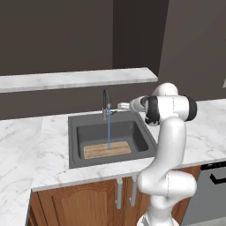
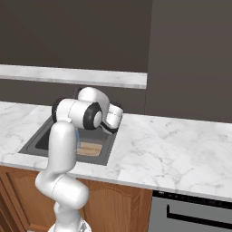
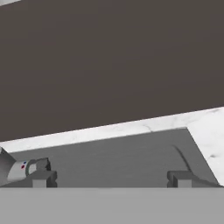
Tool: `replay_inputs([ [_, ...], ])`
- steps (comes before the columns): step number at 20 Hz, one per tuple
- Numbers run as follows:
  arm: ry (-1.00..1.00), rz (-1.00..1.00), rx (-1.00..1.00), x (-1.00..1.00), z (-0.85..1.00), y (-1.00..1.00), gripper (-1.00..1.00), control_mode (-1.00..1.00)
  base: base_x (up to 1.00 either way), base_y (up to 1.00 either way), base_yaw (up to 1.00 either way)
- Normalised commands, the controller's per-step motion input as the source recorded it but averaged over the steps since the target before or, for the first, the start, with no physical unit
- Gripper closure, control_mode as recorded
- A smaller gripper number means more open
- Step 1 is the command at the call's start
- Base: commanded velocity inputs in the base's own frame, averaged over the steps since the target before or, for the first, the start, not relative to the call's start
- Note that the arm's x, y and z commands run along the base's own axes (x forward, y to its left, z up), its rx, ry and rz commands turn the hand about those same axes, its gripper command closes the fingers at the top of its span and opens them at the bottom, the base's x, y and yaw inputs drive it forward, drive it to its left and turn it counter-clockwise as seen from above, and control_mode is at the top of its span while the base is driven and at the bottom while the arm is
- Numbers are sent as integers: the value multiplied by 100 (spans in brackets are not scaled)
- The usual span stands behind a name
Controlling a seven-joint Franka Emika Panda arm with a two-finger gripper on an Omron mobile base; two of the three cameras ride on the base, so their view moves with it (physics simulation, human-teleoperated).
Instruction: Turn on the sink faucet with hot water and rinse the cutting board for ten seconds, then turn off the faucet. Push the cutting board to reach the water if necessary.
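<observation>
The white marble counter [image 1: 26, 145] holds the sink [image 1: 141, 132], where the cutting board [image 1: 107, 150] lies flat.

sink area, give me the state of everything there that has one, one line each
sink faucet: on, spout over the basin
water: running, a thin blue stream landing on the cutting board
cutting board: lying flat in the basin's front part, under the stream
sink: holds the board
claw: open, holding nothing, beside the faucet base behind the sink
cabinet doors: shut

The arm [image 2: 68, 136] hides part of the cutting board [image 2: 90, 148] from the right base camera.
</observation>
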Motion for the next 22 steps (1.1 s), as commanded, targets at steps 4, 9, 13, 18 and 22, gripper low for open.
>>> replay_inputs([
  [4, 9, 3, 9, 0, 8, -3, -100, -100, 0, 0, 0],
  [9, 5, 6, 10, 0, 10, -4, -100, -100, 0, 0, 0],
  [13, 7, 6, 8, 0, 19, -2, -100, -100, 0, 0, 0],
  [18, 5, 3, 4, 0, 22, 0, -100, -100, 0, 0, 0],
  [22, 5, 1, 0, -1, 17, 0, -100, -100, 0, 0, 0],
])
